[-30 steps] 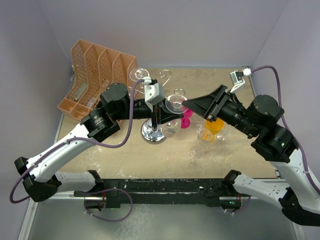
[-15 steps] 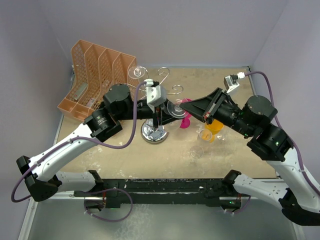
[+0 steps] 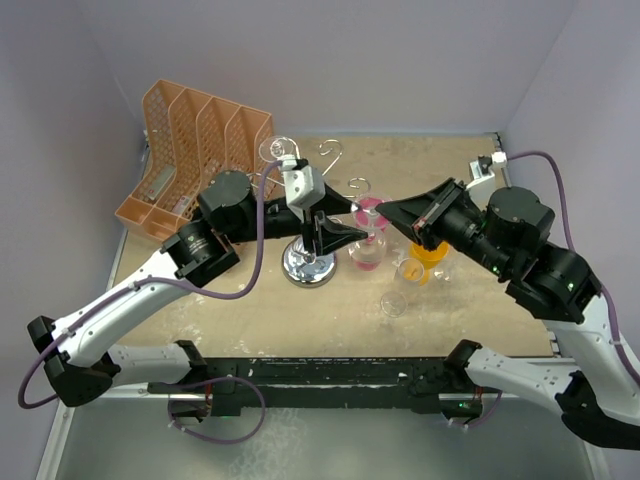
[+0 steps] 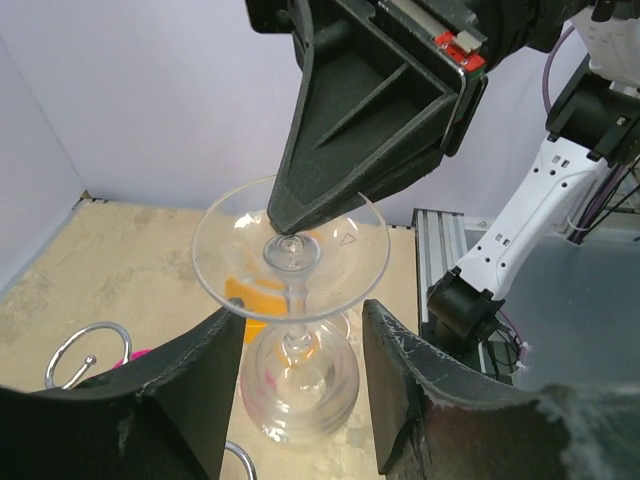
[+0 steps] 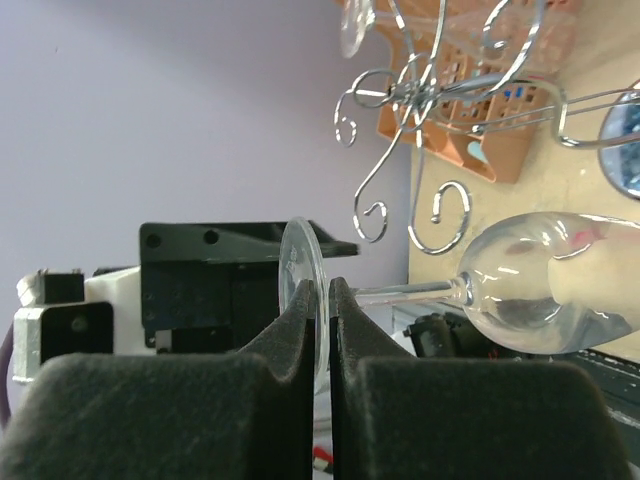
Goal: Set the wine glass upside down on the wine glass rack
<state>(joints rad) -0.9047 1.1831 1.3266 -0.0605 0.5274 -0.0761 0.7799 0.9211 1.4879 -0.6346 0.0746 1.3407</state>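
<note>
The right gripper (image 5: 327,296) was closed on the wine glass (image 5: 530,285), its two foam-padded fingers (image 5: 300,340) pinching the flat round foot edge-on, with the stem and bowl sticking out past the tips. In the left wrist view the glass hung foot up and bowl down, carried only by that pinch. The left gripper (image 4: 300,315) was spread wide, one finger on each side of the stem just under the foot; I could not tell whether either finger touched the glass. The glass was in the air just to the right of the wine glass rack (image 3: 308,265), beside the central post and not on any of the scroll arms. A pink cup (image 3: 370,212) and an orange cup (image 3: 430,256) stood on the table (image 3: 230,300) near it. A small red tag (image 4: 462,45) sat on the right gripper body, and its marking was too small to read
</note>
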